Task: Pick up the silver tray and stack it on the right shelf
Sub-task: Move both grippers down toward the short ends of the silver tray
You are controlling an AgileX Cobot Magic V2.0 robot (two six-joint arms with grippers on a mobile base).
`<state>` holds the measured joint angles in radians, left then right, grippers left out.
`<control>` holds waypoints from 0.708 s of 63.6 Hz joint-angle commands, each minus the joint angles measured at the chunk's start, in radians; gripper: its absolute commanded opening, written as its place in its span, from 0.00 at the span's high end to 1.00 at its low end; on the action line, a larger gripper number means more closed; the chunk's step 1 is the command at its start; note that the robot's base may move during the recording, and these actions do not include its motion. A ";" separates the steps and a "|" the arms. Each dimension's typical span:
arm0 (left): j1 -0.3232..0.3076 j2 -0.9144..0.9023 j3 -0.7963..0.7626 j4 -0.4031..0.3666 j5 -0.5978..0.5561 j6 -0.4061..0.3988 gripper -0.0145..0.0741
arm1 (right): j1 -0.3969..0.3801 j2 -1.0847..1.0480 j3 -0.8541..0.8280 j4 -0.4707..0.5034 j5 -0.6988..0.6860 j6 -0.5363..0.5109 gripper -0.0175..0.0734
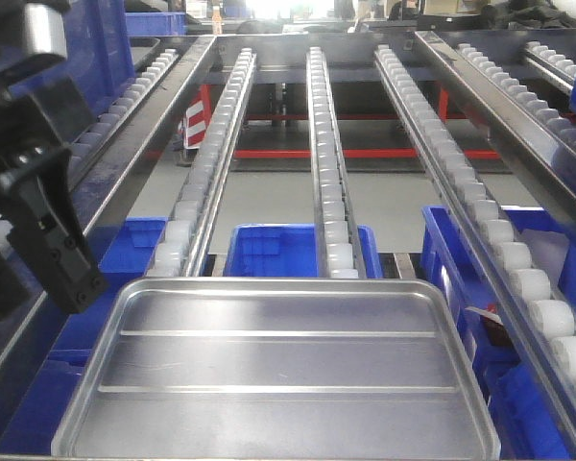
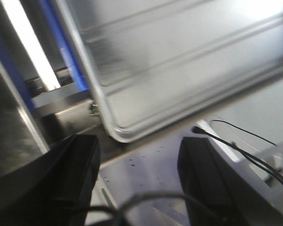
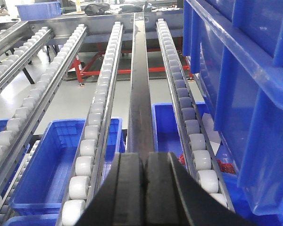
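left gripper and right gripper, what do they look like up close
The left gripper has two broad matte black fingers, with thin black cables looping past them. In the front-facing view its black finger plate carries small screws, and a silver-grey cylindrical housing sits above. The right gripper is also black, with blocky, square-tipped fingers.

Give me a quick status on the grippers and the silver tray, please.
Left gripper open, just short of silver tray, not gripping. Right gripper shut, empty. Tray flat at front of roller tracks; nothing on rollers ahead.
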<state>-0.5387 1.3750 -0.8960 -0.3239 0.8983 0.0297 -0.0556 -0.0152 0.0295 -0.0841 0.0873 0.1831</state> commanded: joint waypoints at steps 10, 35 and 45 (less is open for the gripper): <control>-0.114 0.001 -0.088 0.305 -0.047 -0.395 0.52 | -0.002 -0.016 -0.019 -0.001 -0.082 -0.009 0.75; -0.124 0.025 -0.086 0.314 -0.134 -0.448 0.52 | 0.016 0.093 -0.315 0.133 0.150 0.064 0.57; -0.124 0.040 -0.086 0.314 -0.147 -0.448 0.52 | 0.114 0.249 -0.497 0.174 0.259 0.063 0.26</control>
<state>-0.6537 1.4338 -0.9505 -0.0099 0.7865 -0.4073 0.0133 0.1487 -0.3627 0.0610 0.3671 0.2458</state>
